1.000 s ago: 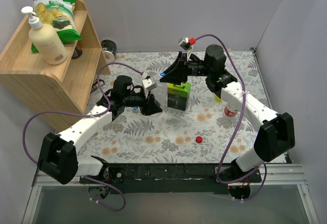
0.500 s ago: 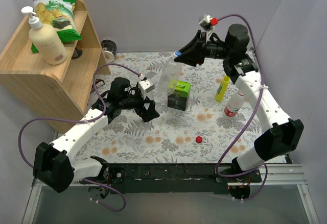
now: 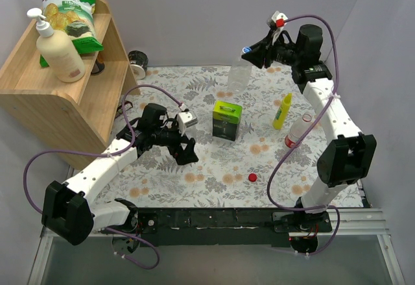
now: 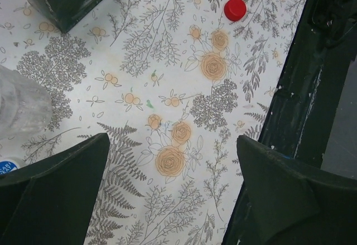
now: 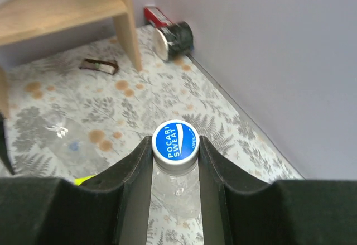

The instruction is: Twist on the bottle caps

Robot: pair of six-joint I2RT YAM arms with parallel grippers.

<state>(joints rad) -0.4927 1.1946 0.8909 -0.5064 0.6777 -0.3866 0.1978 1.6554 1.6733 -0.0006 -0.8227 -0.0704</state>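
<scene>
Right gripper (image 3: pixel 255 52) is pinching the blue cap (image 5: pixel 175 140), a finger pressed on each side. The clear bottle (image 3: pixel 239 77) hangs below that cap, in the air behind the green box (image 3: pixel 227 119) and a little to its right. A second ago this bottle stood just left of the box with both grippers on it. Half a second ago it was already off the table (image 4: pixel 167 61), above the box's left corner. Now it has swung further back and right, near the back wall.

Left gripper (image 4: pixel 173 144) has let go. Its fingers are spread wide with only flowered table between them, and it sits low to the left of the box, drawn back a touch from where it gripped.

The red cap (image 3: pixel 252 177) lies loose in front of the box and to its right, in the same spot as before. The yellow bottle (image 3: pixel 283 111) stands right of the box, in plain view now that the right arm has lifted away. The labelled bottle (image 3: pixel 295 132) stands further right, partly behind that arm, unmoved.

The left wrist view shows another clear bottle (image 4: pixel 22 102) left of the box, and a second blue cap (image 4: pixel 6 167) at the left finger's edge. I cannot tell whether that cap is on it.
</scene>
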